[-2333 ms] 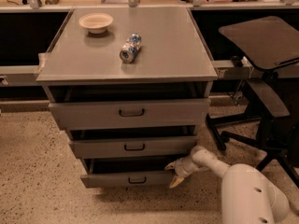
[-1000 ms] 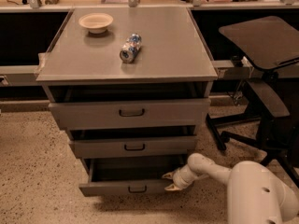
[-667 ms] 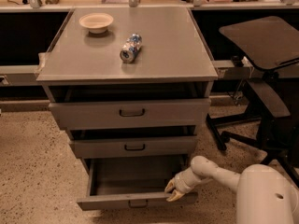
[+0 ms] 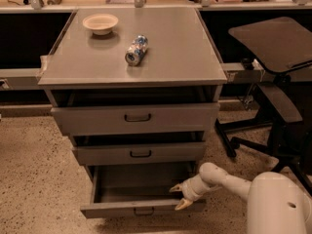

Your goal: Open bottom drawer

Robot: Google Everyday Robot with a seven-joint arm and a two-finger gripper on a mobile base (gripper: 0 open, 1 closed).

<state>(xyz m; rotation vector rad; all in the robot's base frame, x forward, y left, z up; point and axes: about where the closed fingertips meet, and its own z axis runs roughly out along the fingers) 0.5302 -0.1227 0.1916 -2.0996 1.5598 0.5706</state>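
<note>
Gripper point(image 4: 179, 197) fingers spread at the right end of the bottom drawer point(image 4: 122, 209) — we see it standing well out under two others. On top lie a bowl point(image 4: 100, 23) and a can point(image 4: 136, 49) — an office chair point(image 4: 280, 77) crowds the right.

Behind claw point(image 4: 176, 197), bottom drawer's point(image 4: 112, 210) right corner
</note>
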